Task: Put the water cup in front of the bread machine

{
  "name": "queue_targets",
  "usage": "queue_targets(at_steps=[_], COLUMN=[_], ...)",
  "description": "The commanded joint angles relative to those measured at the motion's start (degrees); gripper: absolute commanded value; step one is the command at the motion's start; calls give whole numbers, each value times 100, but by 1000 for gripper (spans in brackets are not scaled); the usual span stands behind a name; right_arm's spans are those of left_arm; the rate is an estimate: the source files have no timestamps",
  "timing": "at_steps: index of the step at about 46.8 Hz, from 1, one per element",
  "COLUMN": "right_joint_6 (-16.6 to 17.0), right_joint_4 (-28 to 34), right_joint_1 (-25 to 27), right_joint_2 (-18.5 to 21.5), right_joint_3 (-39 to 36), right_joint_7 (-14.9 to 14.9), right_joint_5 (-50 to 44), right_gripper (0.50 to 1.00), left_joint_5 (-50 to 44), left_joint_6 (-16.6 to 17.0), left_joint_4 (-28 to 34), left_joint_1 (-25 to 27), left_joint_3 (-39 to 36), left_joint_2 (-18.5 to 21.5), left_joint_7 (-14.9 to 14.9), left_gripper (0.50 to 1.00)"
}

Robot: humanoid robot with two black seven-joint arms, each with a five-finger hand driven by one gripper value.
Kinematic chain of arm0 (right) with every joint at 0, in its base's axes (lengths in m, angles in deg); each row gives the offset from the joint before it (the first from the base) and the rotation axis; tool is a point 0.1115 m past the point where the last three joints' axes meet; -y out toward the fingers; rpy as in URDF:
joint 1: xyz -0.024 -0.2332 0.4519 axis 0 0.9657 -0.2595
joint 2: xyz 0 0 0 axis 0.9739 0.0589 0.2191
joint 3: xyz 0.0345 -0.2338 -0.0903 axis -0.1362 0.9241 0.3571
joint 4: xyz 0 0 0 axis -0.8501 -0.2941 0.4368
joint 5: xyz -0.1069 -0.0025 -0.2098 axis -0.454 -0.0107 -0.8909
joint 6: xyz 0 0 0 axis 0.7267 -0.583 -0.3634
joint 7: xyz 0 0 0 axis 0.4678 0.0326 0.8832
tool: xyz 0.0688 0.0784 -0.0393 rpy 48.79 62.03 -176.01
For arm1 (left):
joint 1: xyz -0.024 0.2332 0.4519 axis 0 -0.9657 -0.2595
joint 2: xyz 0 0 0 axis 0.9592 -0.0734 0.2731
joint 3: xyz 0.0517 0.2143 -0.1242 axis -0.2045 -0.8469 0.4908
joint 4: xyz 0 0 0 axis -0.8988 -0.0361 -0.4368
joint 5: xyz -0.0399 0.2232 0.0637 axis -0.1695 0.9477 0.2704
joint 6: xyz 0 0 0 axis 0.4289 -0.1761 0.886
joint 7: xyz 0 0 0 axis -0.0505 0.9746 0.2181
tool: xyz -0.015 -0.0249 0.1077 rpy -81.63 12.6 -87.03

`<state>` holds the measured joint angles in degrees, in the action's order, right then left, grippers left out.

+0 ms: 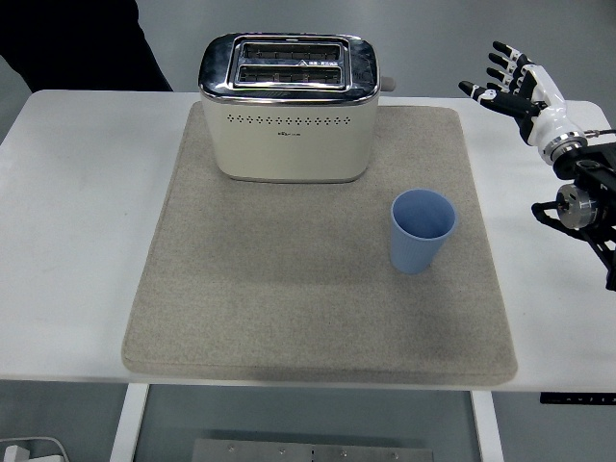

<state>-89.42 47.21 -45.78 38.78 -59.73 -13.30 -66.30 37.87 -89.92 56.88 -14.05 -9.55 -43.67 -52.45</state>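
Note:
A light blue cup stands upright on the grey felt mat, right of centre. A cream and chrome two-slot toaster stands at the back of the mat; the cup is in front of it and off to its right. My right hand is raised at the right edge of the table, behind and to the right of the cup, fingers spread and holding nothing. The left arm is out of view.
The white table extends left and right of the mat. A person in dark clothing stands at the top left behind the table. A white object lies on the floor at bottom left.

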Motion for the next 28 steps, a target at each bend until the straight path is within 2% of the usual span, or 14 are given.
queue_targets(at_steps=[1,6,28], right_joint_6=[-8,0,18], right_joint_4=[1,1,-7], right_joint_1=[0,0,0], right_joint_2=[0,0,0], right_joint_3=[0,0,0], right_joint_7=[3,3,3], right_joint_5=[0,0,0], right_gripper=[938,938,938], left_joint_5=[1,-8,9], left_joint_6=[5,-3,5], left_joint_4=[0,0,18], left_joint_1=[0,-9,-9], left_joint_3=[-8,28,10], left_joint_2=[0,0,0], left_joint_7=[8,87,60], left_gripper=[1000,1000,1000])
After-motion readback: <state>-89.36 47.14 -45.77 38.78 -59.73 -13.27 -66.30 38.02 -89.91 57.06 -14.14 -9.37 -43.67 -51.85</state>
